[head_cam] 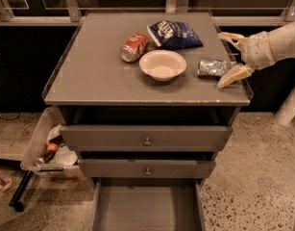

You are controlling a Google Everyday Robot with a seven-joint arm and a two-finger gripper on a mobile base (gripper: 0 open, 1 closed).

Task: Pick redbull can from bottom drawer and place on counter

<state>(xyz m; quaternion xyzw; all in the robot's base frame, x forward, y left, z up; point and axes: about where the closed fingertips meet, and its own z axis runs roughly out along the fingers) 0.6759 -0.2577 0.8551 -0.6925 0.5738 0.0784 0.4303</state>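
Note:
The redbull can (213, 67) lies on its side on the counter (99, 71), near the right edge, just right of the white bowl (162, 64). My gripper (229, 57) hovers at the counter's right edge with its two cream fingers spread open. The can's right end sits between the open fingers, and nothing is gripped. The bottom drawer (147, 207) is pulled out at the foot of the cabinet, and its grey floor is bare.
A red-orange soda can (134, 47) lies on its side left of the bowl. A blue chip bag (174, 34) rests at the back of the counter. Two knobbed drawers (146, 138) stand slightly ajar. A bin of rubbish (51, 148) sits on the floor to the left.

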